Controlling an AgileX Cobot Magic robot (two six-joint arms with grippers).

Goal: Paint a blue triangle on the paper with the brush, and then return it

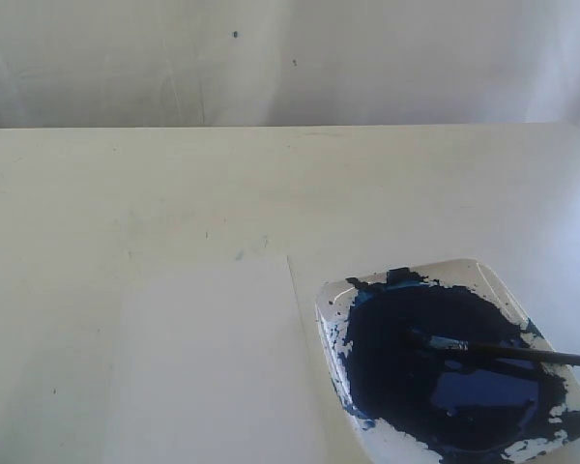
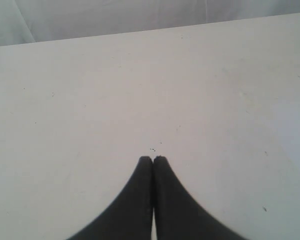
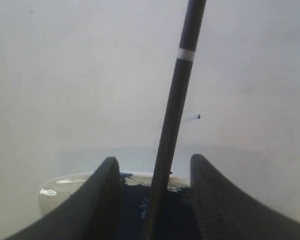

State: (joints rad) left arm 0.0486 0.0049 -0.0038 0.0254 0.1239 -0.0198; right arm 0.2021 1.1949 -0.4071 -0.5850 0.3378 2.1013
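Note:
The brush (image 1: 522,353) lies in the white paint tray (image 1: 469,267), its tip in the dark blue paint pool (image 1: 406,387) and its black handle running off the right edge. The paper (image 1: 213,367) lies left of the tray and looks blank; no blue triangle is in view. In the right wrist view, my right gripper (image 3: 154,159) is open above the tray rim (image 3: 60,187), with the brush handle (image 3: 177,95) standing between its fingers and touching neither. My left gripper (image 2: 153,159) is shut and empty over bare table. Neither gripper shows in the exterior view.
The cream table (image 1: 271,193) runs back to a white backdrop (image 1: 271,58). Faint paint specks (image 1: 240,256) mark the table just beyond the paper's far edge. The tray sits near the front right corner.

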